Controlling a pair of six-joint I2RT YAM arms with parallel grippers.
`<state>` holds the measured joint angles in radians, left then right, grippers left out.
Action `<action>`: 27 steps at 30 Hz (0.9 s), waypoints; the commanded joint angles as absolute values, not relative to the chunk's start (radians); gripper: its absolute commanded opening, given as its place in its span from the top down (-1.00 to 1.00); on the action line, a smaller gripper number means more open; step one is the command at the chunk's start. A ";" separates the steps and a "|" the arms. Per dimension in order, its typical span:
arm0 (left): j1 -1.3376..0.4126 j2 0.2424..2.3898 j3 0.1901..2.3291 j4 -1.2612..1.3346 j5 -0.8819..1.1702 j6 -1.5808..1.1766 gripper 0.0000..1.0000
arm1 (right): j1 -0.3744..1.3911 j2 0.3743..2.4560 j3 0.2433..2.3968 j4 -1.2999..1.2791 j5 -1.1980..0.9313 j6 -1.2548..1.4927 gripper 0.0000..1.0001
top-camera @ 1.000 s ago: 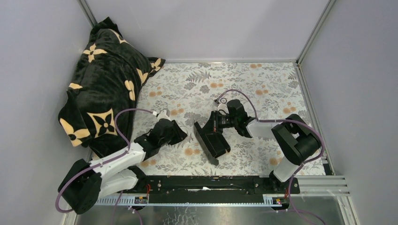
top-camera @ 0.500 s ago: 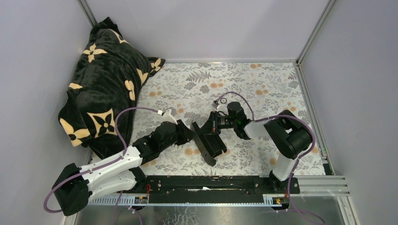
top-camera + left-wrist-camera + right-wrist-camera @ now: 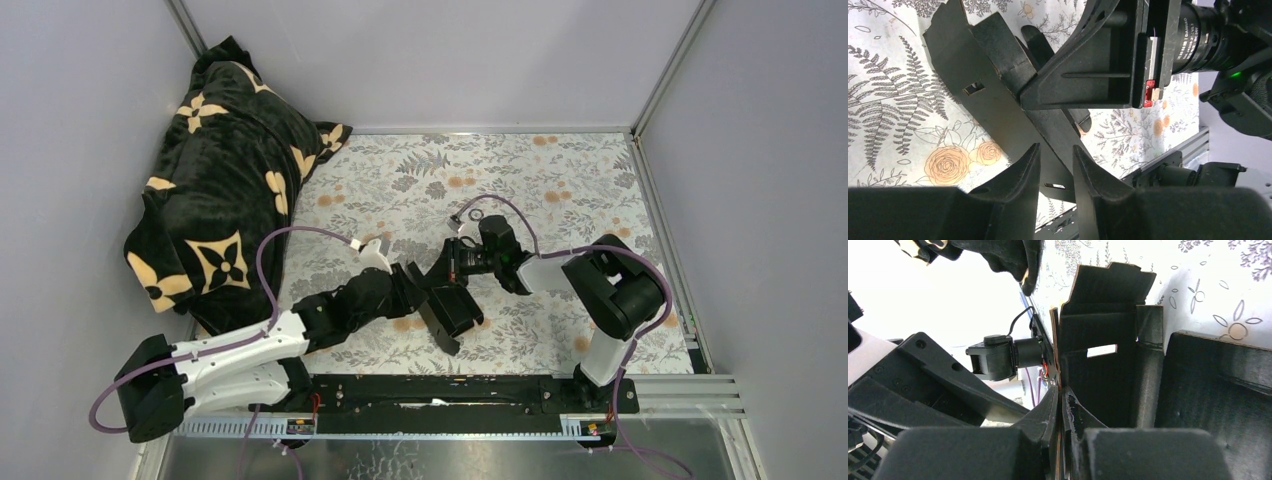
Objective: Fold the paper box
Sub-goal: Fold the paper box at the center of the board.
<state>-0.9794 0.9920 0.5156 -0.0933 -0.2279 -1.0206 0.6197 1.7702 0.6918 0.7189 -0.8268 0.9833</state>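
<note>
The only writing is white lettering along the round motor housing behind the right pincer's fingers, seen from the left wrist and too small to read. A small red tag [image 3: 1148, 93] beside it shows no legible text.

The left arm stretches low and nearly straight from the near left corner of the bench [image 3: 560, 180], angled toward the middle. Its pincer [image 3: 1055, 165] has the fingers apart, with black card showing through the gap. Whether they touch the card cannot be told.

The right arm is folded, elbow raised by the right edge and forearm reaching left. The right pincer [image 3: 1058, 412] is clamped, fingers together, on a thin upright wall of the paper box [image 3: 452, 308].

The box sits partly folded and open, walls and flaps raised, about midway between the left and right edges and nearer the near edge. Both pincers meet at it. A black plush blanket with cream flowers [image 3: 215, 190] is heaped at the far left corner.
</note>
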 commanded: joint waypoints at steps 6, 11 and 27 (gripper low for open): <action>-1.060 0.995 0.574 -0.230 -0.355 -1.037 0.28 | 0.695 1.779 0.774 0.566 -0.744 0.873 0.82; -1.078 1.013 0.577 -0.263 -0.364 -1.039 0.27 | 0.701 1.799 0.763 0.615 -0.756 0.898 0.82; -1.088 1.130 0.625 -0.270 -0.383 -1.015 0.25 | 0.701 1.843 0.740 0.720 -0.798 0.965 0.81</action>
<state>-1.0798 1.1099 0.5915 -0.2581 -0.3344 -1.0264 0.6941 1.8290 0.7467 0.7063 -0.7975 0.9562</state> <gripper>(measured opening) 0.372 0.094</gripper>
